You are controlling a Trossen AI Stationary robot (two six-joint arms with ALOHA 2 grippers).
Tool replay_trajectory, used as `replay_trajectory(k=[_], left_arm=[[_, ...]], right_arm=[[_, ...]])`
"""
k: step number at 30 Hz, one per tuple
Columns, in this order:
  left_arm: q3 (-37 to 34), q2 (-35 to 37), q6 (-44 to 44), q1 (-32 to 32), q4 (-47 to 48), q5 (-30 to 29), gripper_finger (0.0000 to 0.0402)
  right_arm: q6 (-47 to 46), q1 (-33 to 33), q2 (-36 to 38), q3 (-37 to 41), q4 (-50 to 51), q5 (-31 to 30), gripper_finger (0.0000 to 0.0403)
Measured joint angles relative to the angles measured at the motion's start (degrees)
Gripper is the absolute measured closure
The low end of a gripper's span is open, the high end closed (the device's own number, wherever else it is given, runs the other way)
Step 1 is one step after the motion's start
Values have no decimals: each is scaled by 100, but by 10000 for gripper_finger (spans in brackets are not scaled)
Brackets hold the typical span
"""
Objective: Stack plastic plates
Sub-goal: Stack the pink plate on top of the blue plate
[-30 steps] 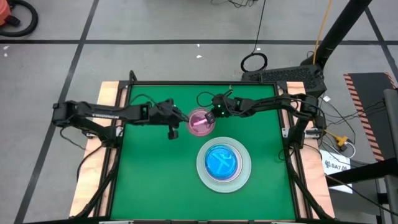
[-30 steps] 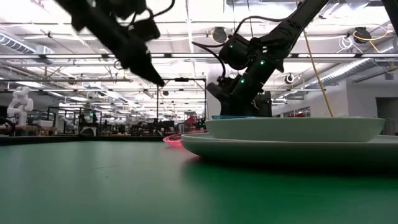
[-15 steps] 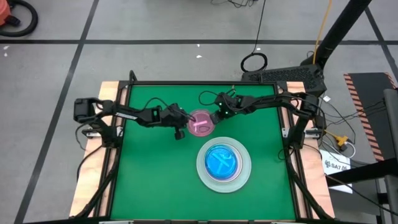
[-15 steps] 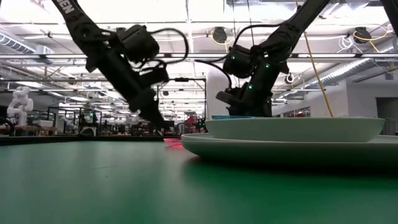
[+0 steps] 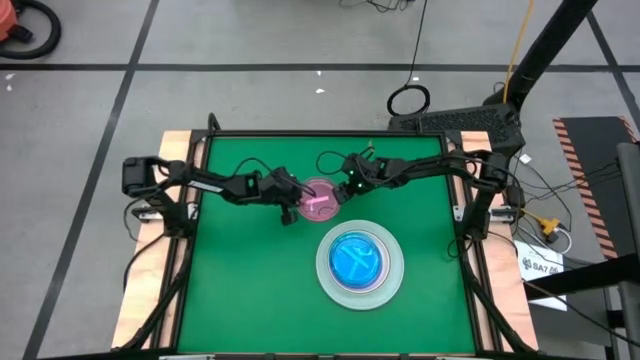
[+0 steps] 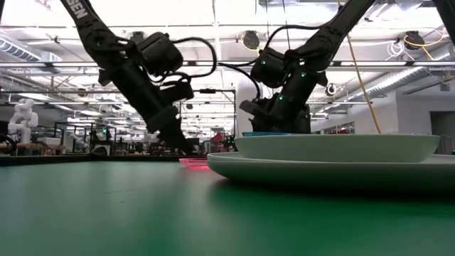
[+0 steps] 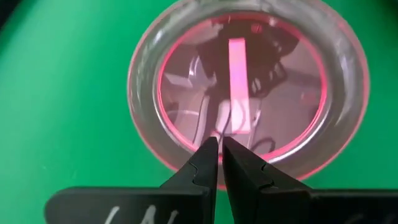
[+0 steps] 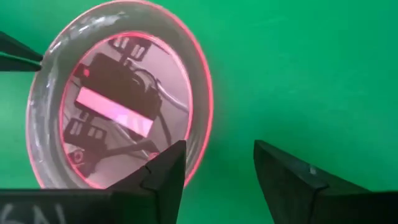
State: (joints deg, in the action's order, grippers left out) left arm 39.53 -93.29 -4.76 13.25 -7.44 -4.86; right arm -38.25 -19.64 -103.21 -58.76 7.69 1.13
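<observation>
A small pink plate [image 5: 318,198] lies flat on the green table [image 5: 240,290], toward the far middle. My left gripper [image 7: 219,144] is shut, and its tips hang low over the plate's left inner wall. My right gripper [image 8: 214,162] is open at the plate's right rim [image 8: 200,118]. One of its fingers [image 8: 163,169] is over the rim and the other [image 8: 287,177] is over bare table. A stack stands nearer the front: a large grey plate [image 5: 326,277] with a teal plate [image 5: 358,260] on top. My left gripper's shut fingertips [image 7: 210,149] come slanting down from the table's left onto the pink plate's left inner wall [image 7: 186,140]. I cannot tell whether they touch it. The plate lies flat on the table.
The stack of plates [image 6: 334,153] fills the near right of the low view. There is bare green table to the left [image 5: 230,260] and in front of the stack. Wooden side rails [image 5: 150,270] and a dark frame edge the table.
My right gripper has opened and let go of the pink plate, which has settled from a tilt to lying flat on the table. My left gripper has come down and toward the plate, staying shut, and now sits at its left edge.
</observation>
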Motion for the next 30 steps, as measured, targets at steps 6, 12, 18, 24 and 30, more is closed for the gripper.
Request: replay_trajectory(k=[6,12,18,24,30], left_arm=[[0,-370,137,-4,88,4,371],[15,-481,195,-4,7,-11,371],[9,-490,231,-4,-48,-15,371],[4,-501,378,-4,-120,-20,371],[-2,-452,499,-4,-142,-50,371]], right_arm=[[-148,46,59,-26,-53,23,225],[-254,238,-182,-24,-223,-128,225],[-268,278,-182,-24,-527,-277,235],[-314,278,-182,-24,-757,-269,286],[-371,275,-182,-24,-798,-293,355]])
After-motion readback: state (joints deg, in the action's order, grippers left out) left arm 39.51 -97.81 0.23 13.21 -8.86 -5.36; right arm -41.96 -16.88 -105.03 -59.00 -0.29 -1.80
